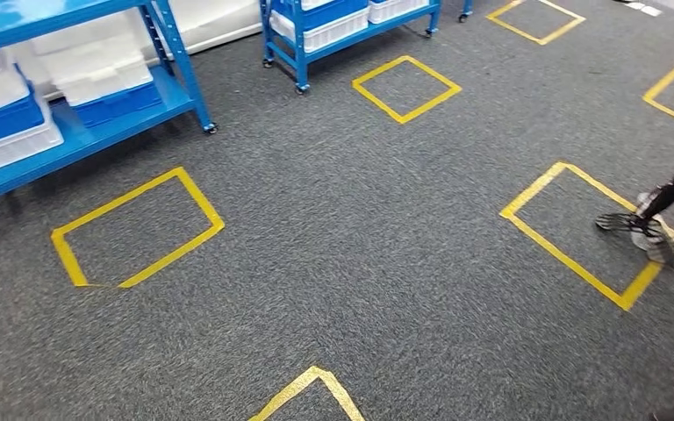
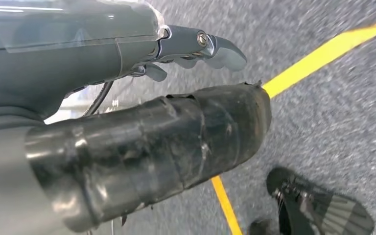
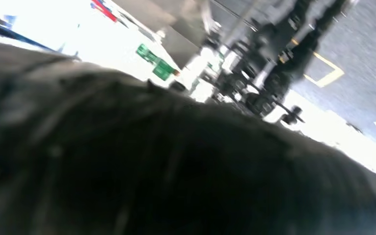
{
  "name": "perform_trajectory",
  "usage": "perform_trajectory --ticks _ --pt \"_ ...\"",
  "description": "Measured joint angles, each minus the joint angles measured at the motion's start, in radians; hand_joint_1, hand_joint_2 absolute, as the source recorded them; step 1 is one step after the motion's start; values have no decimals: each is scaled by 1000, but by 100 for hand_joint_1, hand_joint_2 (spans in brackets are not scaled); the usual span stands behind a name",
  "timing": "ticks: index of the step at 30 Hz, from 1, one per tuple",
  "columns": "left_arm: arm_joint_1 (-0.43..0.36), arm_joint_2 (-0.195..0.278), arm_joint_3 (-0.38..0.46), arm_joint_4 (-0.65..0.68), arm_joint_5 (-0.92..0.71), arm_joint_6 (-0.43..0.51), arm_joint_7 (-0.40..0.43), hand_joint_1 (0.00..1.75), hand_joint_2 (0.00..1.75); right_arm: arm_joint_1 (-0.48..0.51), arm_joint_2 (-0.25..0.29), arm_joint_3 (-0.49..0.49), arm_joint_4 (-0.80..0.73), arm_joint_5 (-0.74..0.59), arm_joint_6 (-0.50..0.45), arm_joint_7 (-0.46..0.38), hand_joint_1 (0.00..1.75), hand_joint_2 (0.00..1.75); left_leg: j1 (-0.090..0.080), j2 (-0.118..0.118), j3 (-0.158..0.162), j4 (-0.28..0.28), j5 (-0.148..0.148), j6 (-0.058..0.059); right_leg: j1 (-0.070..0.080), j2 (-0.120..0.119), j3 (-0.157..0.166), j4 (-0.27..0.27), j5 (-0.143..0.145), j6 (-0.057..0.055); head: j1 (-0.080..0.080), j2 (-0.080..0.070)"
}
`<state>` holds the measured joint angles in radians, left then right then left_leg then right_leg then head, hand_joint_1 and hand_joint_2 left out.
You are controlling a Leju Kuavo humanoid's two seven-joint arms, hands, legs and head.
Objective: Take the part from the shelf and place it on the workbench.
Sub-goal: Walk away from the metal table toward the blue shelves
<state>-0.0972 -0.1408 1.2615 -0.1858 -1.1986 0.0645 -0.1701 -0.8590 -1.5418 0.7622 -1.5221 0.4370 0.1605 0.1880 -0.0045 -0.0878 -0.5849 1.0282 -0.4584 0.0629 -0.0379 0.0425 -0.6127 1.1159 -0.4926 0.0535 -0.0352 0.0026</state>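
— Where was the part?

— I could not pick it out. A blue shelf (image 1: 79, 140) holding white and blue bins (image 1: 96, 74) stood at the far left, on grey carpet (image 1: 342, 237) marked with yellow tape squares (image 1: 136, 228).

— And the hands?

— The left hand (image 2: 142, 98) held nothing, its fingers (image 2: 200, 46) apart from the thumb. The right hand (image 3: 176, 171) was a dark blur, so its grip couldn't be told. A robot's mechanical foot (image 1: 641, 224) stood at the right.

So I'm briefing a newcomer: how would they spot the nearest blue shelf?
Find the grey carpet floor with yellow taped rectangles. The blue metal shelf on castors stands at far left, holding white and blue plastic bins; as with the other blue rack, a yellow rectangle lies directly before it.
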Motion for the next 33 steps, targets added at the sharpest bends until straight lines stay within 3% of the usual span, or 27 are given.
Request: perform_trajectory --ticks 2,4,5,7,8,9,11,12,14,16,18,20,21,23,25,27,28,29,31,33 --pt "-1 0 0 0 0 0 0 0 0 10 0 -8 1 1 -1 -1 0 0 0 -24 -11 9 -1 -9 -2 32 27 -66 15 -3 -1 0" --pt "0 0 1 0 0 0 0 0 0 18 0 -14 2 2 -1 -2 0 0 2 -48 -22 8 4 -20 0 17 29 -72 11 -14 -1 0" --pt "2 0 1 0 0 0 0 0 0 19 1 -18 3 2 -2 -2 0 0 1 -41 -26 12 2 -25 -1 4 31 -76 12 -20 -2 0" --pt "2 -1 1 0 0 1 1 0 0 23 2 -24 3 2 -2 -3 0 0 -2 11 -49 60 -30 -34 -2 -23 37 -84 15 -35 -3 0" --pt "2 -1 1 0 0 1 1 0 0 24 1 -26 3 2 -2 -4 0 0 -2 47 -73 115 -60 -37 1 -37 38 -85 14 -40 -3 0" --pt "1 -1 1 0 0 1 1 0 0 25 0 -28 3 2 -2 -5 0 0 -1 67 -106 182 -93 -39 3 -50 39 -85 13 -44 -4 0" --pt "0 -1 1 0 -1 1 1 0 0 27 -1 -30 4 3 -2 -6 0 0 2 80 -155 282 -127 -41 8 -77 39 -84 11 -47 -4 0" --pt "0 -1 1 0 -2 0 1 0 0 30 -1 -31 4 2 -3 -7 0 0 2 82 -155 284 -116 -40 10 -90 41 -83 10 -48 -4 0" --pt "1 -1 1 0 -6 -1 -2 0 0 40 1 -34 4 4 -6 -9 0 0 0 94 -98 176 -52 -30 14 -115 47 -83 6 -47 -4 0" --pt "0 0 1 0 -6 -5 -7 0 0 54 7 -43 4 13 -7 -11 0 0 -11 133 -31 47 -11 -15 19 -137 53 -84 2 -44 -4 0" --pt "-1 1 1 0 -6 -13 -16 0 0 70 15 -50 4 21 -8 -11 0 0 -20 148 -12 4 -9 -6 23 -157 56 -85 0 -37 -4 0" --pt "-1 0 1 0 -6 -18 -21 0 0 88 20 -54 4 23 -10 -11 0 0 -17 123 -11 -8 0 0 25 -177 60 -90 -1 -26 -4 0" --pt "-1 0 1 0 -6 -19 -21 0 0 95 22 -58 4 23 -11 -11 0 0 -15 111 -5 -18 6 3 25 -169 61 -88 -6 -21 -3 0" --pt "0 -2 1 0 -6 -20 -22 0 0 101 24 -68 5 23 -13 -10 0 0 -8 93 9 -39 17 9 23 -114 42 -45 -38 -14 -1 0" --pt "-1 -2 2 0 -6 -20 -21 0 0 107 25 -73 6 23 -16 -9 0 0 -7 74 11 -41 19 11 20 -57 -18 77 -94 -10 0 0" --pt "-3 -2 2 0 -6 -20 -19 0 0 120 28 -74 8 24 -16 -10 0 0 -7 48 10 -38 18 11 16 -44 -66 162 -112 -6 0 0" --pt "-4 -2 2 0 -6 -20 -18 0 0 124 30 -74 8 27 -15 -10 0 0 -7 36 9 -34 18 10 13 -43 -64 151 -91 -4 0 0" --pt "-4 -2 2 0 -5 -19 -15 0 0 128 33 -78 8 32 -11 -11 0 0 -6 22 9 -29 15 8 10 -39 -42 101 -52 -2 0 0" --pt "-4 -2 2 0 -5 -18 -8 0 0 141 40 -95 9 49 3 -17 0 0 -5 -3 3 -13 8 1 2 2 15 -19 -1 -1 1 0" --pt "-3 -2 4 0 -4 -15 -3 0 0 161 49 -122 11 64 15 -24 0 0 -4 -26 -13 -1 7 -11 0 36 40 -75 4 -6 0 0"
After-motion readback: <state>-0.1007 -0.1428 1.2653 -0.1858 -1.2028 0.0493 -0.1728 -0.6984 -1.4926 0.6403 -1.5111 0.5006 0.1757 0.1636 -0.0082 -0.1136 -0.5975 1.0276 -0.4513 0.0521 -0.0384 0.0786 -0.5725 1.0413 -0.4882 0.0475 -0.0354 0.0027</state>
